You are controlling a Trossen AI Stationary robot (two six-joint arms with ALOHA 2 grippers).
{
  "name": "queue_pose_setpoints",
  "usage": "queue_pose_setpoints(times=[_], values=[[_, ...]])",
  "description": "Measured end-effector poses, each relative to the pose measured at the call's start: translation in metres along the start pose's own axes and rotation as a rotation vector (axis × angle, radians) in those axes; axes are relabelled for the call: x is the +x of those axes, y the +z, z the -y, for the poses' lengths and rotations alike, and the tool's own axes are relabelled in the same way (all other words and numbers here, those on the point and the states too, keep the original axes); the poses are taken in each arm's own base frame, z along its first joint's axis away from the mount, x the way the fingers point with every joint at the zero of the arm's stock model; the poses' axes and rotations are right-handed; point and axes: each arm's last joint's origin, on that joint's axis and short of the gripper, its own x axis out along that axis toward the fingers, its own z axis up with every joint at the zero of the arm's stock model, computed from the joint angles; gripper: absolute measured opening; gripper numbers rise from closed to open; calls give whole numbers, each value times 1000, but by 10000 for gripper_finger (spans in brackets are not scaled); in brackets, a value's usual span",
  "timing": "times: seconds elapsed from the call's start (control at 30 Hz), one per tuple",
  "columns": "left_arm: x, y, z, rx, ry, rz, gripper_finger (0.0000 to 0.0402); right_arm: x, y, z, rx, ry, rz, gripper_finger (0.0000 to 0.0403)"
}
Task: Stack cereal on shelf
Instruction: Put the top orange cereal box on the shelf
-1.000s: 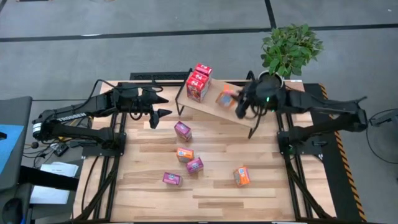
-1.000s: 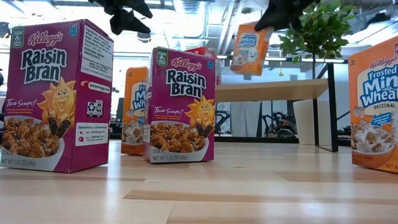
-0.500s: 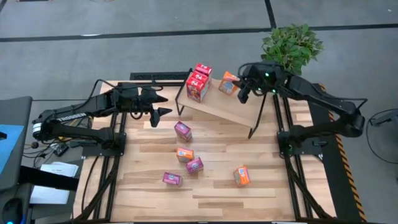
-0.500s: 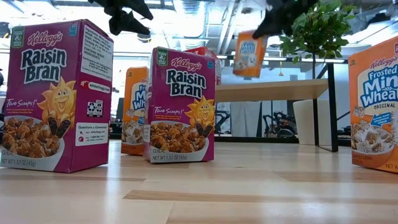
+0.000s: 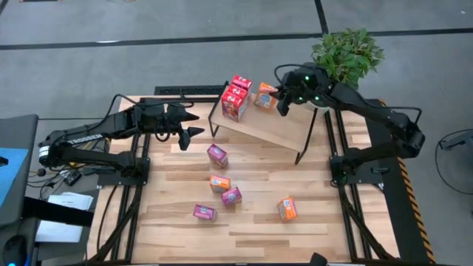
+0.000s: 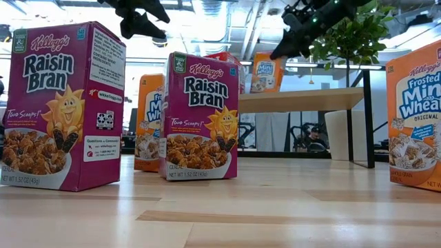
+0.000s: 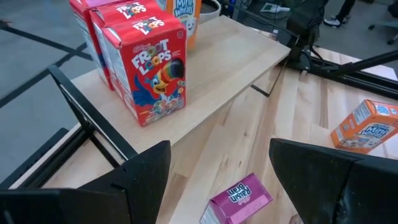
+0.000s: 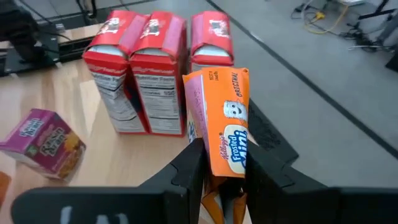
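Note:
My right gripper (image 5: 279, 101) is shut on an orange cereal box (image 5: 264, 96) at the far end of the shelf (image 5: 275, 127), just right of the red cereal boxes (image 5: 236, 96) standing upright there. In the low view the orange box (image 6: 265, 72) hangs at board height; whether it touches the board cannot be told. My left gripper (image 5: 194, 123) hovers open left of the shelf, with nothing between its fingers (image 7: 143, 180). Several magenta and orange cereal boxes (image 5: 216, 155) lie on the table below. My right gripper pinches the orange box's right end, near its top, between its two fingers (image 8: 189, 163), one on each broad face. The fingers slant down from the table's right. The box stands nearly upright, its printed front toward the table's near side and its top (image 8: 214, 78) above the fingers.
A potted plant (image 5: 346, 58) stands at the far right corner behind my right arm. Loose boxes lie mid-table, magenta (image 5: 231, 196), magenta (image 5: 204, 213), magenta, orange (image 5: 219, 182) and orange (image 5: 287, 209). The shelf's black wire legs (image 5: 303, 151) stand on the table.
My right gripper has carried the orange box from over the middle of the shelf toward the table's far edge and then left, toward the red boxes. It has rolled on the way, so the tilted box now stands nearly upright.

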Motion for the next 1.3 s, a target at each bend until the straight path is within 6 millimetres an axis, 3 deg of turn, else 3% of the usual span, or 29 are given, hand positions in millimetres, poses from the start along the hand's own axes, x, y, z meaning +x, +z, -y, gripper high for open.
queue_pose_setpoints(times=[0.53,1.3], values=[[0,0,-1,10,27,3,266,8,-2,1,-13,9,-15,125],[0,0,-2,2,51,8,266,8,-2,0,-6,28,-10,242]])
